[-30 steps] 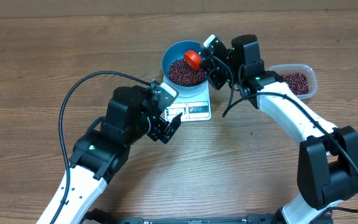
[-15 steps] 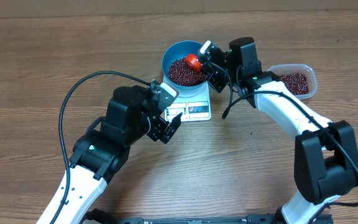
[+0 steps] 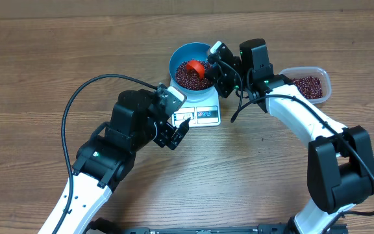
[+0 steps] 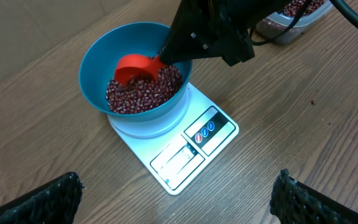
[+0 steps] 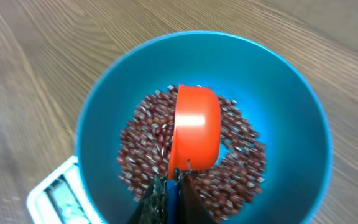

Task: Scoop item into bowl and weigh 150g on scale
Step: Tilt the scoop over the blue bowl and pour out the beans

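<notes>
Starting at the left, your left pincer [image 3: 176, 135] hangs just near and left of the scale [image 3: 203, 114], with its jaws spread wide and nothing between them. From its wrist camera the two fingertips [image 4: 48, 200] sit at the bottom corners, with bare table [image 4: 328, 124] between them. The scale and bowl lie beyond, well clear of both tips.

The scale lies flat on the table, its display and label panel on the near side. The bowl [image 3: 176, 57] stands upright on the far part of the scale. The beans [image 3: 186, 78] make a loose heap over the bowl's floor, well below the rim.

The scoop [image 3: 196, 66] is down inside the bowl at the right, far side of the heap. Its red cup is tipped over and lies against the beans. Whether it carries any beans you cannot tell from these views.

Your right pincer [image 5: 168, 186] reaches in over the bowl's right rim and is clenched on the scoop's handle. A sliver of blue shows between the fingers in the right wrist view. The beans lie directly under and just left of this pincer, apart from its fingers.

Farther right, a clear tub [image 3: 326, 81] sits on the table beside the right arm, with more beans inside.
</notes>
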You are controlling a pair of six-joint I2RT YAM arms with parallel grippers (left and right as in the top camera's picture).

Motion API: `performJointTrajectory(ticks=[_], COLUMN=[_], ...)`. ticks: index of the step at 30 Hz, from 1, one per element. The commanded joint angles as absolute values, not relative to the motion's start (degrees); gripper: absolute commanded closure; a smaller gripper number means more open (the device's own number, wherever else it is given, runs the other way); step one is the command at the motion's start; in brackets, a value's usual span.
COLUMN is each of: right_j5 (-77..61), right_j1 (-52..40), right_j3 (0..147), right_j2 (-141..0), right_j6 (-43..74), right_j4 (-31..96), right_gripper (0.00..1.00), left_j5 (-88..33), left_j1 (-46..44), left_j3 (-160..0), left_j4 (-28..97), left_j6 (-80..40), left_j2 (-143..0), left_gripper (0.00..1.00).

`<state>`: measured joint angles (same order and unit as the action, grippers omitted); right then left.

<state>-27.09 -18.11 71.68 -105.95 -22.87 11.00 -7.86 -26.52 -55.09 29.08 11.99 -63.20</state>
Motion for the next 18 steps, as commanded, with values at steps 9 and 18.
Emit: performJointTrajectory(ticks=[9,18], right_j5=[-34.2,-36.1], right_j1=[-18.3,-17.8], right_j3=[72.5,72.5], right_j2=[-106.4,-106.4], right_j6=[-8.9,-4.8], right_j4=[9.5,9.1], right_gripper=[0.96,0.96], left_j5=[-7.4,-7.4], left_j1=[-26.3,-26.3], left_j3=[-55.0,-55.0], left_j4=[28.9,28.9], left_j6=[11.1,11.1], left_j2=[-63.0,-63.0], left_gripper=[0.00,0.00])
